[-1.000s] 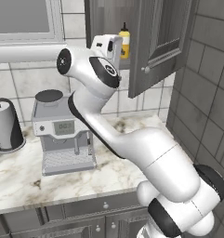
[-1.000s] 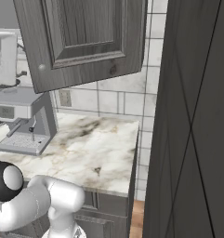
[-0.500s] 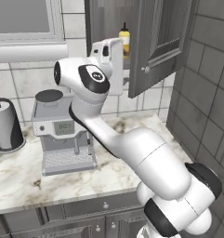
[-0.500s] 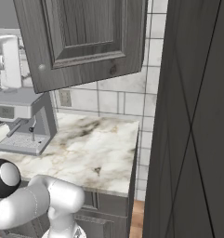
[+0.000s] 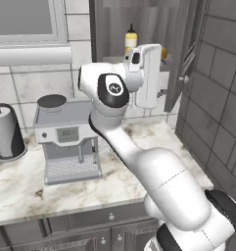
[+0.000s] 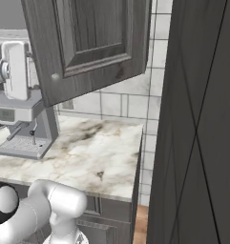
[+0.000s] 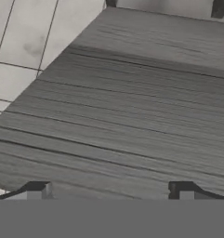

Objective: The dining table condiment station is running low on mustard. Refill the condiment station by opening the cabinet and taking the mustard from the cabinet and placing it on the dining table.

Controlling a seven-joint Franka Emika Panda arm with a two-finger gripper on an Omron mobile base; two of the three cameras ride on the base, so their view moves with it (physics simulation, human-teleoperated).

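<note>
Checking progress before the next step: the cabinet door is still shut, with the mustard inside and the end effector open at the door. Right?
Not quite: the cabinet door stands open, as the left base view shows. The mustard is inside, and the end effector is open at the door.

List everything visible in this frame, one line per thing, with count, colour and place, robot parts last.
mustard: one, yellow bottle with a dark nozzle, upright inside the open cabinet.
cabinet: one, dark grey wood grain, on the wall above the counter, door swung open.
second yellow item: one, in the cabinet right of the mustard, mostly hidden.
coffee machine: one, grey, on the counter.
paper towel roll on a holder: one, grey and black, left end of the counter.
counter: one, white and brown marbled.
drawers: grey, round knobs, below the counter.
wall tiles: white.
gripper: one, dark fingertips, jaws open, empty, at the cabinet.
arm: one, white.
</note>
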